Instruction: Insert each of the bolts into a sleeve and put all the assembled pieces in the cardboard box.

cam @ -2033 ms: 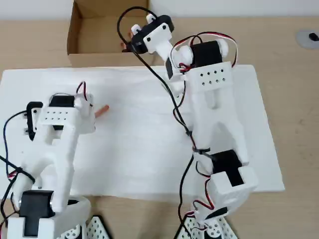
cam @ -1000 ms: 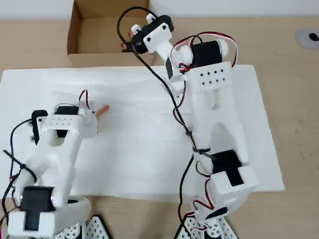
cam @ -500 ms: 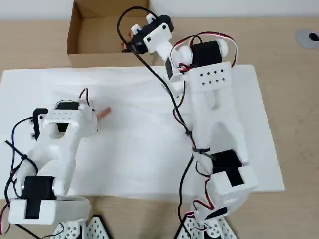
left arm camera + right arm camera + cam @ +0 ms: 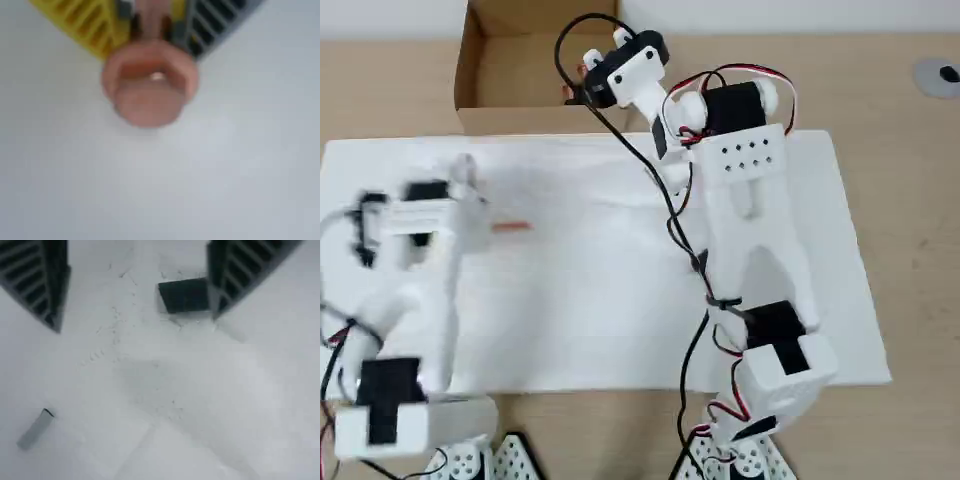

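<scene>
Left pincer [image 4: 150, 25] just swung sideways, pink plastic bolt [image 4: 149, 95] clamped in its tips, jutting ahead. Right pincer [image 4: 137, 285] apart, empty. Probably sleeve next, then brown cardboard box [image 4: 510, 120].

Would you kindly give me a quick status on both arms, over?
Left gripper shut on pink bolt, over white mat. Right gripper open, near cardboard box. Dark piece on mat beneath it.

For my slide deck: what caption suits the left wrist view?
Left jaws clamp a bolt over the white sheet.
</scene>
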Robot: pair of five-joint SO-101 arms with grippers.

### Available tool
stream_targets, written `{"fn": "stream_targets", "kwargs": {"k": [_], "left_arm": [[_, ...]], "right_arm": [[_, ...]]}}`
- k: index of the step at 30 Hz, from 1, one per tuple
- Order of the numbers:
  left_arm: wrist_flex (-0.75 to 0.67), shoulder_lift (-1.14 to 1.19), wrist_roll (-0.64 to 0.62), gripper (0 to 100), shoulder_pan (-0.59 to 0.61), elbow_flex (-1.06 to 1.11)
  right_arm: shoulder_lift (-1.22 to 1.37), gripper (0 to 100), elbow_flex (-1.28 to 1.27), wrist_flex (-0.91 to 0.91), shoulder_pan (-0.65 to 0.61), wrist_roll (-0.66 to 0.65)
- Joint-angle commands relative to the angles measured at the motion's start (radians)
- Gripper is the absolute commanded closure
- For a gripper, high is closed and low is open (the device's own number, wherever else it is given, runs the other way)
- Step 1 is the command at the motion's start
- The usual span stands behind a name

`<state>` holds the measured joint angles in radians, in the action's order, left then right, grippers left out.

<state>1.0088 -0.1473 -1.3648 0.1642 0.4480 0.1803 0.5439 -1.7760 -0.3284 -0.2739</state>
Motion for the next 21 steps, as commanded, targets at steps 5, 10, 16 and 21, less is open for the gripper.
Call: {"fn": "stream_targets", "kwargs": {"k": [5,10,16,21], "left_arm": [[0.479,-0.295,0.425,99,0.04,-0.443],[0.608,-0.41,0.879,99,0.041,-0.539],[0.678,-0.536,1.421,99,0.041,-0.54],[0.684,-0.69,1.53,99,0.035,-0.54]], "right_arm": [[-0.07,77.1,-0.001,-0.012,-0.016,0.011],[-0.071,77.1,-0.002,-0.014,-0.016,0.029],[-0.113,77.1,-0.188,-0.012,-0.01,0.241],[-0.133,77.1,-0.403,-0.012,0.002,0.446]]}}
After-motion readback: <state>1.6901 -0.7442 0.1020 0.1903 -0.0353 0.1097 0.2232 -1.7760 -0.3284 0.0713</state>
